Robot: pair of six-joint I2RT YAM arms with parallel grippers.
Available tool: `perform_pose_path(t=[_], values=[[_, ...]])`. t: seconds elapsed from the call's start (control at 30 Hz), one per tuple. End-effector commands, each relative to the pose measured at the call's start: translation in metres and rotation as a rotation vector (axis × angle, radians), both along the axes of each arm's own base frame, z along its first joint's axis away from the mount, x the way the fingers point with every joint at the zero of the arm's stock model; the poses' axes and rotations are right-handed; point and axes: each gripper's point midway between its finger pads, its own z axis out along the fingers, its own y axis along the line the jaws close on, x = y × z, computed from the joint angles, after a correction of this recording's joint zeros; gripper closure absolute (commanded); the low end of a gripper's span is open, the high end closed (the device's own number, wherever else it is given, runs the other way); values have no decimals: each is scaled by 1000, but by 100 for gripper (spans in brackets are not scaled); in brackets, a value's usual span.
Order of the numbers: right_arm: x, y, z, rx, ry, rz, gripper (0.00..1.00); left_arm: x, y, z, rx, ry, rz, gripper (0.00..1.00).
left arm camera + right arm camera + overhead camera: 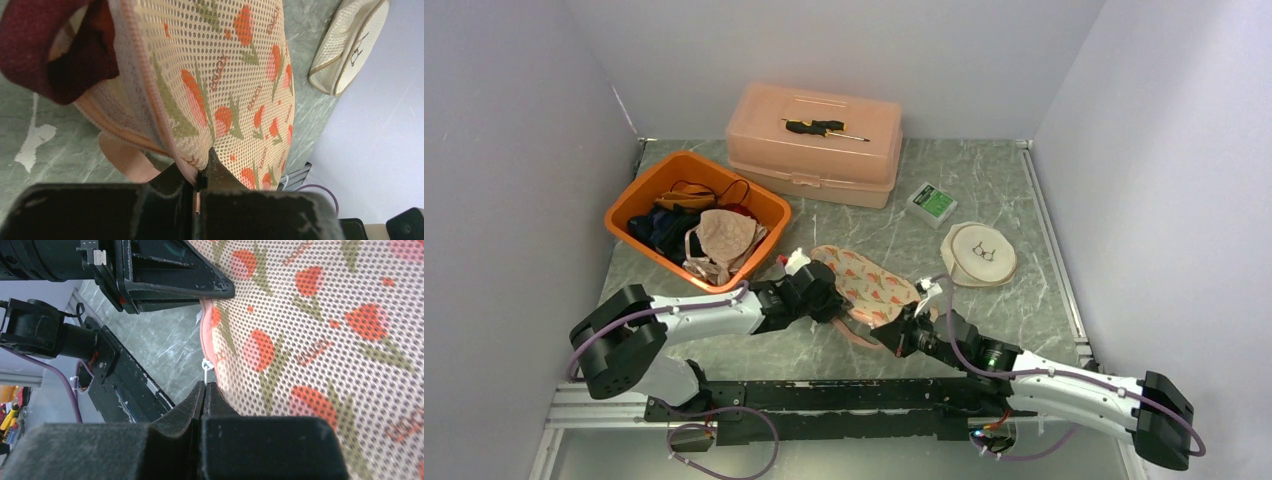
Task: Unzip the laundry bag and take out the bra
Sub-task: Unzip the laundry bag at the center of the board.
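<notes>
The mesh laundry bag [869,283], cream with red tulips and pink trim, lies mid-table. My left gripper [832,303] is shut on its pink edge trim, as the left wrist view shows [201,175]. My right gripper [886,335] is at the bag's near edge, shut on the small white zipper pull [205,367] with its tips [204,385] pressed together. In the left wrist view the bag [235,75] gapes at the upper left, where dark red fabric [45,45] shows. I cannot tell if that is the bra. The left gripper's fingers [175,287] show in the right wrist view.
An orange basket [629,212] of clothes stands at the back left. A pink toolbox [816,143] with a screwdriver on it is behind. A green-topped box [931,203] and a round cream mesh pouch [977,254] lie to the right.
</notes>
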Motion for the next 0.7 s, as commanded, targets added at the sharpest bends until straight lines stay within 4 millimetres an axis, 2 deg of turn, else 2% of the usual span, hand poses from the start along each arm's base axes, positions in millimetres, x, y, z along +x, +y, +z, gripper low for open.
perform_pose_path(t=[0.0, 0.27, 0.43, 0.57, 0.67], values=[[0, -9, 9, 0, 17, -39, 100, 19, 19, 17, 86, -96, 70, 97], [2, -27, 5, -30, 46, -115, 100, 35, 37, 23, 170, -147, 73, 97], [6, -33, 0, -43, 67, -163, 100, 53, 49, 25, 200, -168, 47, 97], [11, -39, -2, -44, 75, -210, 100, 62, 51, 21, 216, -160, -6, 97], [13, -42, -6, -42, 88, -243, 100, 68, 44, 21, 205, -163, -69, 97]])
